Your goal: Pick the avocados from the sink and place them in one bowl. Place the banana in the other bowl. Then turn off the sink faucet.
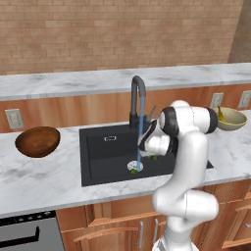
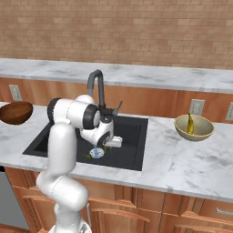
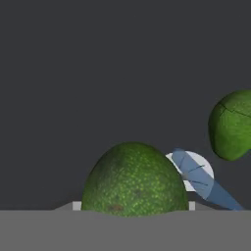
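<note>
The hand view shows a pebbled green avocado [image 3: 133, 179] close up between the gripper's tips, which appear closed on its sides, on the black floor of the rectangular sink [image 3: 98, 73]. A second green avocado [image 3: 233, 125] lies apart, beyond the round silver drain [image 3: 202, 169], where the blue water stream [image 3: 201, 184] lands. From the base views, the gripper [image 1: 156, 153] is low in the basin near the dark gooseneck faucet [image 1: 137, 98]. The yellow banana [image 2: 190, 124] lies in the pale beige bowl [image 2: 195, 128] toward the marble surface's [image 2: 182, 159] right end; the glossy brown wooden bowl [image 1: 37, 141] sits left of the sink. No writing is legible.
</note>
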